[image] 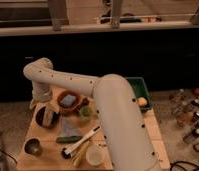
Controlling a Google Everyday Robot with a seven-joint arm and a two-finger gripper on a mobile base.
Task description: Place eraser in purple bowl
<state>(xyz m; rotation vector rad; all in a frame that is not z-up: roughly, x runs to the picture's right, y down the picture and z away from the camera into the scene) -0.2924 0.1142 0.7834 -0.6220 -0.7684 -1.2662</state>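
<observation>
The purple bowl [43,120] is a dark round bowl at the left of the wooden table [43,160]. My gripper [45,109] hangs from the white arm [68,80] and points down right over the bowl, its open fingers well above the rim. A small pale block lies in the bowl, below the open gripper. That block looks to be the eraser. No eraser shows anywhere else on the table.
An orange bowl [78,102] holding a blue sponge [69,100] stands just right of the gripper. Nearby are a green cup [85,113], a green object [68,139], a white-and-black stick tool [84,141], a white cup [94,156] and a metal cup [33,146]. A green bin [141,89] and bottles [185,112] are at the right.
</observation>
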